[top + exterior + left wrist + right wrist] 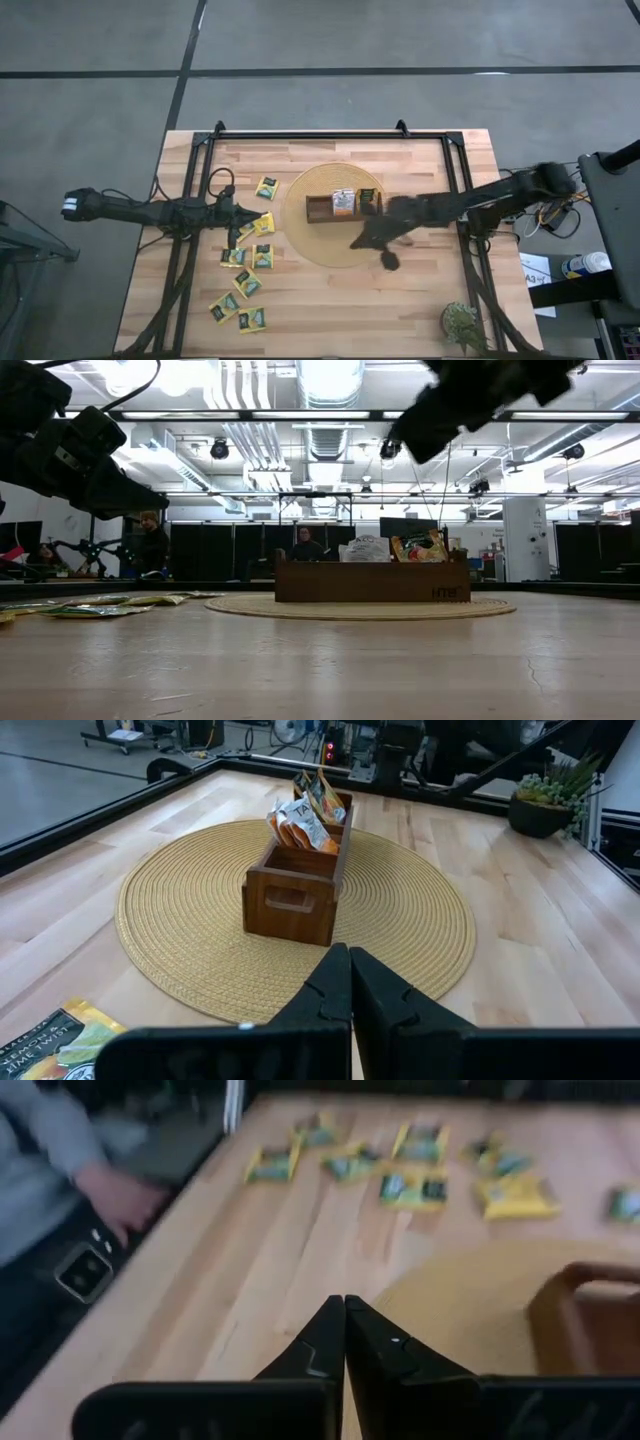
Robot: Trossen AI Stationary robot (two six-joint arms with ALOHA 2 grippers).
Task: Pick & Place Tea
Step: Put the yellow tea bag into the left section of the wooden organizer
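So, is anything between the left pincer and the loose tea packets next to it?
Nothing visible. The left pincer, shut and empty, hovers beside the yellow-green packets scattered flat on bare table.

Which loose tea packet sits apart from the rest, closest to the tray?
The lone packet just off the mat's edge, on the tray's left; the others cluster nearer the table's front-left.

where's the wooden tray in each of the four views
high view: the wooden tray lies at the table's middle, on the round woven mat.
low view: tray at picture centre, seen side-on, packets sticking up from it.
left wrist view: tray end-on, just above centre.
right wrist view: only a corner of the tray at the right edge.
shared landmark: the round mat under the tray.
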